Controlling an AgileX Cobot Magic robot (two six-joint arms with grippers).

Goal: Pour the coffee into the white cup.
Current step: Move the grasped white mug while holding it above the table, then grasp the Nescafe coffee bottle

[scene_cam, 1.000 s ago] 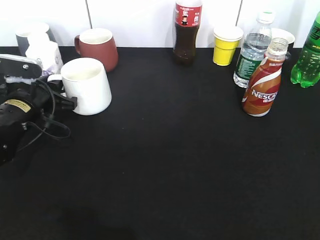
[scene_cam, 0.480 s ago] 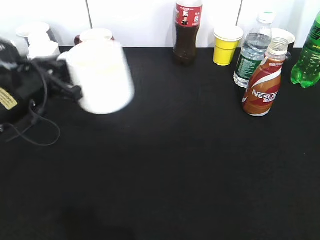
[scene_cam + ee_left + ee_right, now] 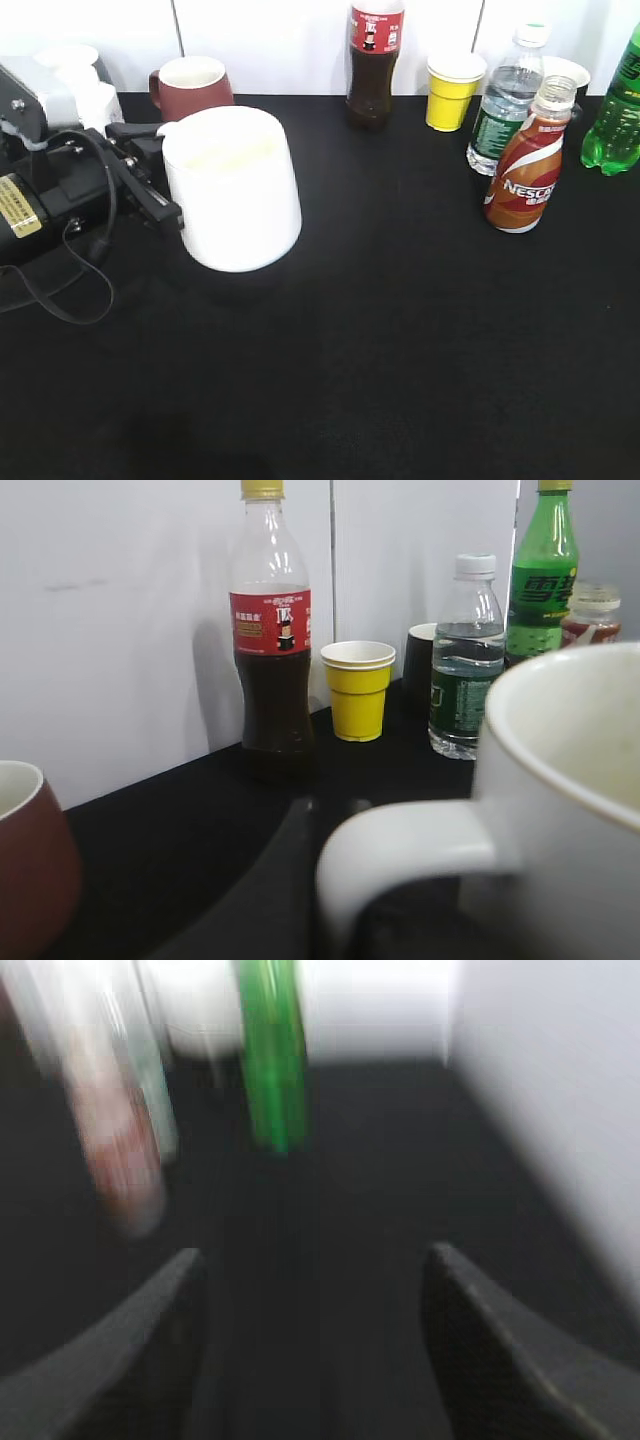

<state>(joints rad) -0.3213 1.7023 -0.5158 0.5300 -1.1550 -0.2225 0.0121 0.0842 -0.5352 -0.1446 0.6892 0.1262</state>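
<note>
The white cup [image 3: 235, 190] is upright at the left of the black table [image 3: 400, 330], and seems lifted slightly off it. My left gripper [image 3: 158, 175] is shut on its loop handle [image 3: 400, 850], with one dark finger [image 3: 270, 880] beside the handle in the left wrist view. The Nescafe coffee bottle [image 3: 525, 160] stands upright at the right, far from the cup; its top shows in the left wrist view [image 3: 592, 615]. My right gripper [image 3: 315, 1290] is open and empty, out of the exterior view. Its blurred view shows the coffee bottle [image 3: 120, 1150] ahead to the left.
Along the back wall stand a dark red mug [image 3: 193, 88], a cola bottle [image 3: 374, 62], a yellow paper cup [image 3: 452, 90], a water bottle [image 3: 505, 100] and a green bottle [image 3: 618, 110]. White containers [image 3: 75, 70] stand at the back left.
My left gripper has lifted the white cup by its handle and carried it to the right and toward the camera. The bottles have not moved.
</note>
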